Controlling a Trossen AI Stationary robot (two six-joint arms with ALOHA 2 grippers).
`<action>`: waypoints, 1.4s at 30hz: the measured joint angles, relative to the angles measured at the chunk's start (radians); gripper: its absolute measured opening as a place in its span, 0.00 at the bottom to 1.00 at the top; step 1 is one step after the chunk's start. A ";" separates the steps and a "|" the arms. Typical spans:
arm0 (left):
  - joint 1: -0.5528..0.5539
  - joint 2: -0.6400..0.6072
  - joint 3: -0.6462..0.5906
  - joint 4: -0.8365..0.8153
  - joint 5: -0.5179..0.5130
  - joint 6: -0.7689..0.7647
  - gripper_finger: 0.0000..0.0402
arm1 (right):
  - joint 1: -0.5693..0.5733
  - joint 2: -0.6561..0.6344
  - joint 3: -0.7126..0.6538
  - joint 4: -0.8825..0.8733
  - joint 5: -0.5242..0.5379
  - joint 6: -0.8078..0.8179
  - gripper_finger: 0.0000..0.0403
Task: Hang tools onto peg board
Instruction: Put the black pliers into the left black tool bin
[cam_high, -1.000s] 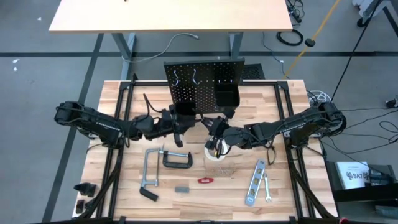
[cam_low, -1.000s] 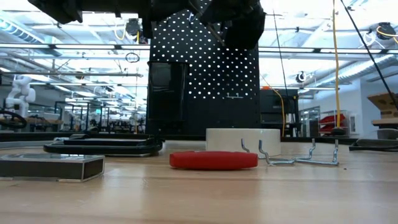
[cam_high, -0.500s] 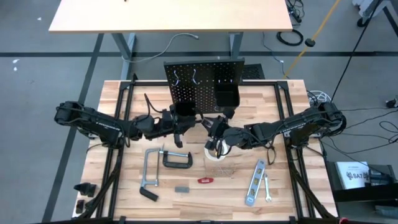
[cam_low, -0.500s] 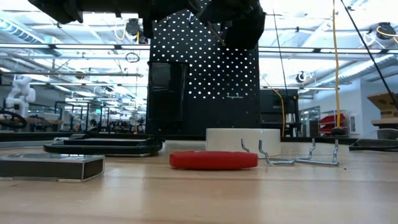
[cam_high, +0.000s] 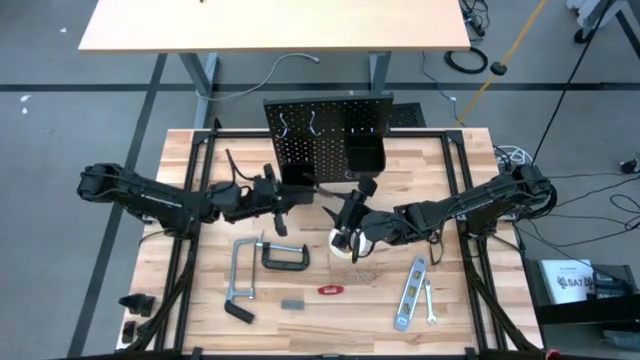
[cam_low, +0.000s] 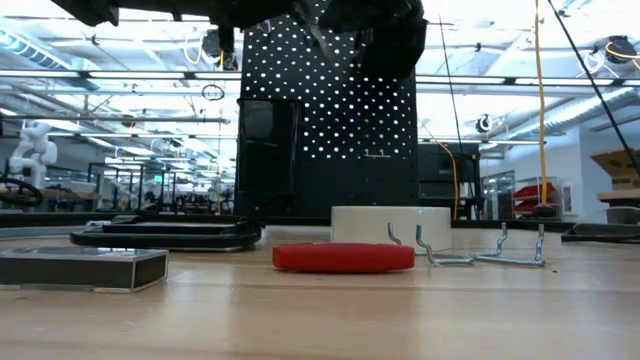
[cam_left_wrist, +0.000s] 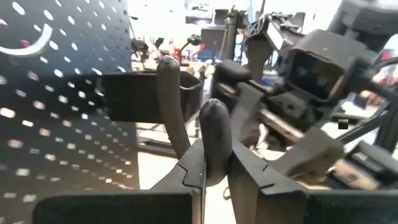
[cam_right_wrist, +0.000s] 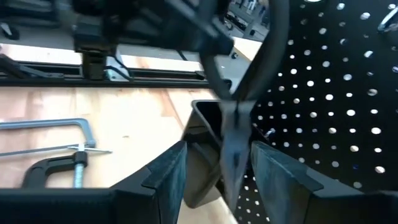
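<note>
The black pliers (cam_left_wrist: 173, 106) hang in the air in front of the peg board (cam_high: 325, 128), which stands upright at the table's far side with two black bins (cam_high: 365, 157). My left gripper (cam_high: 283, 197) is shut on the pliers. My right gripper (cam_high: 350, 222) is open; its fingers (cam_right_wrist: 166, 174) stand on either side of the pliers' nose (cam_right_wrist: 233, 140) without touching it. A white tape roll (cam_high: 345, 246) lies flat on the table below the right gripper. My left gripper pinches one handle of the pliers (cam_left_wrist: 214, 134) between its two fingers, coming nearly level from the table's left. The other handle (cam_left_wrist: 169, 93) stands free beside it. The pliers are lifted clear of the table, their nose toward the right gripper.
On the near half of the table lie a dark C-clamp (cam_high: 285, 255), a grey hacksaw, a red-handled tool (cam_high: 330, 290), a small grey block (cam_high: 291, 302), a silver level (cam_high: 410, 293) and a small wrench (cam_high: 431, 303). Loose hooks (cam_low: 480, 255) lie by the tape.
My right gripper has opened and let go of the pliers, staying where it was. My left gripper has drawn a little toward the table's left edge and rolled slightly, keeping the pliers in its hold.
</note>
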 joint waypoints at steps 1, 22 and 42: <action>0.000 -0.017 0.000 -0.016 -0.010 0.015 0.10 | 0.005 0.000 0.000 0.000 0.000 0.005 0.43; 0.110 -0.282 0.000 -0.412 -0.067 0.053 0.10 | 0.028 0.000 -0.001 -0.136 0.003 0.142 0.43; 0.267 -0.337 0.000 -0.344 0.378 -0.190 0.10 | 0.027 0.000 -0.001 -0.074 0.002 -0.057 0.43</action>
